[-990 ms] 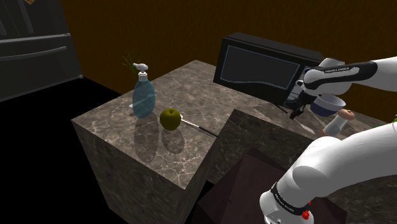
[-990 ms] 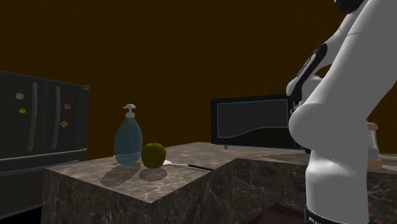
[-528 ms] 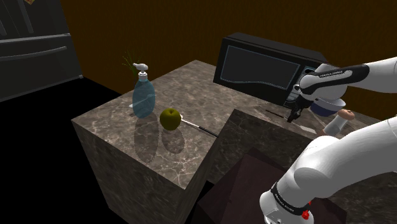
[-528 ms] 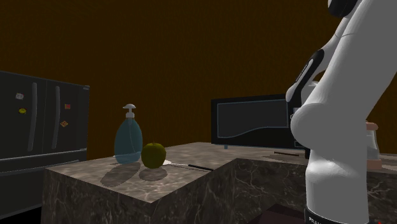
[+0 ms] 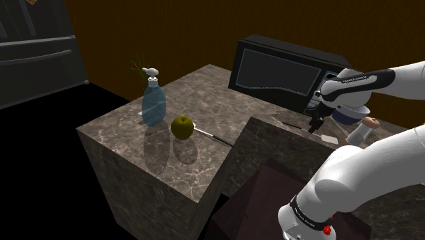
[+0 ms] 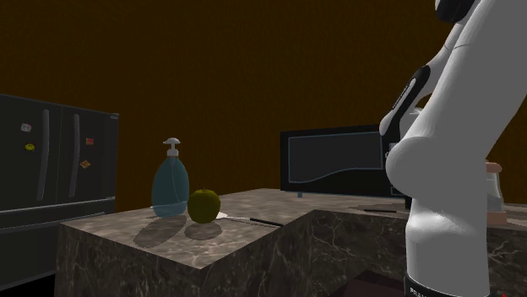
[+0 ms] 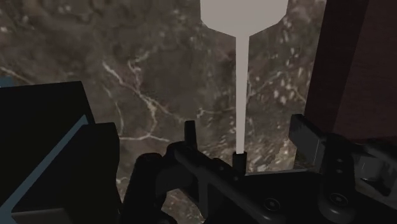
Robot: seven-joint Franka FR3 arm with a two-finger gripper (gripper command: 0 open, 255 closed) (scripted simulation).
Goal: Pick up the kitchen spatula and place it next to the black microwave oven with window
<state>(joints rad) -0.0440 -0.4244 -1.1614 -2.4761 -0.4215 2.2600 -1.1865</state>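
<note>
A marbled stone counter [image 5: 197, 92] fills the middle of the shoulder view, with a dark fridge [image 5: 34, 54] standing at ten o'clock from it against a black area. The white arm [image 5: 368, 174] rises from the dark brown stand [image 5: 262, 198] at five o'clock and bends back over the counter's far end. A black microwave [image 5: 282, 71] with a window sits at the back of the counter, at about two o'clock from the apple. A blue soap bottle [image 5: 153, 106] with a white pump stands near the counter's front corner, and the green apple [image 5: 181, 127] is just beside it at four o'clock. A thin utensil [image 5: 216, 138] lies on the stone at four o'clock from the apple. A blue and white bowl [image 5: 355, 114] shows at three o'clock from the microwave's lower corner, with a pale shaker [image 5: 359, 131] just below it to the right. The black gripper [image 5: 315, 127] hangs low over the counter at five o'clock from the microwave, pointing down. The spatula [image 5: 329, 138] lies flat on the stone under it, near the microwave's front: its pale blade is at four o'clock from the gripper and its dark handle end at nine o'clock. In the wrist view the gripper [image 7: 247, 127] has its fingers [image 7: 310, 137] spread wide, and the spatula's thin shaft [image 7: 240, 83] runs between them without touching either, so it grips nothing.
</note>
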